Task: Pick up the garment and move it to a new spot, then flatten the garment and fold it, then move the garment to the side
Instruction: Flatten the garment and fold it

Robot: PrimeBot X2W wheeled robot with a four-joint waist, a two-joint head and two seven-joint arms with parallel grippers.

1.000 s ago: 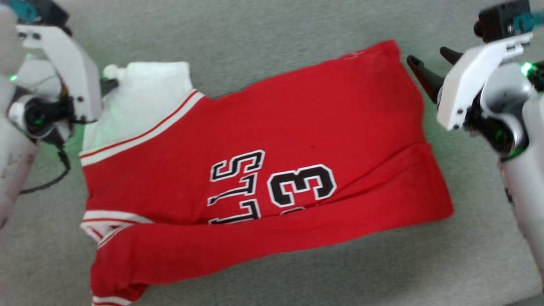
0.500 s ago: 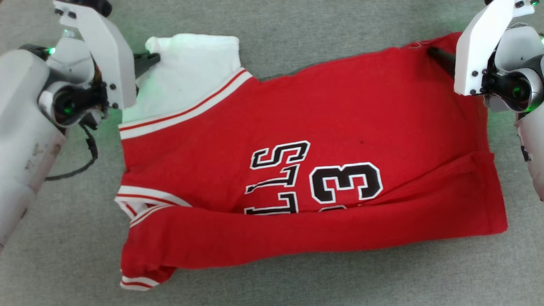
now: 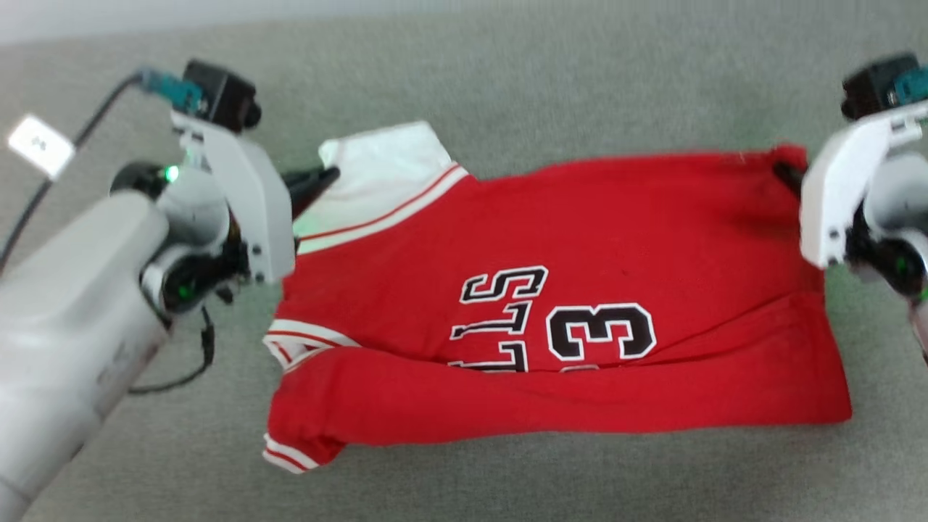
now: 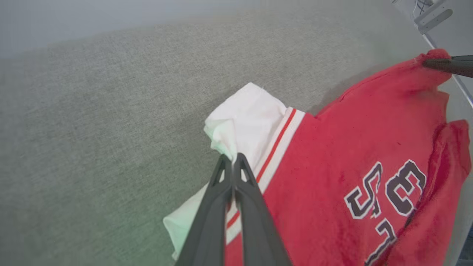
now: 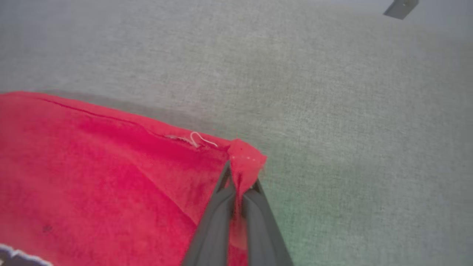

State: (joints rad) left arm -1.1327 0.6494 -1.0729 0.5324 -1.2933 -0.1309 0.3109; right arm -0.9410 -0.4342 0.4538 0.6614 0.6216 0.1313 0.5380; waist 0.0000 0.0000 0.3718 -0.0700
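Grey woven surface (image 3: 507,72) extends across the whole work area. The garment (image 3: 616,232) lies on it, near the middle, lengthwise from left to right, printed face up. Its near long edge is turned over onto the front as a plain red band (image 3: 551,399), which covers the lower part of the print. The far long edge runs between the two grippers, and a shadow falls on the surface beneath it. The white sleeve (image 3: 384,174) sits at the far left corner, bordered by red-and-white striped trim (image 3: 391,214). Black white-outlined print (image 3: 558,319) reads "LLS" and "3" where exposed. The left gripper (image 4: 232,160) is closed, fingers pressed together on the edge of the white sleeve, with cloth bunched at the tips. The right gripper (image 5: 238,177) is likewise closed, pinching the far right red corner of the garment, with a small tuft of fabric standing above the fingertips. A second striped cuff (image 3: 290,457) shows at the near left corner, under the band. A short loose white thread (image 5: 201,139) lies on the hem just beside the right grip point.
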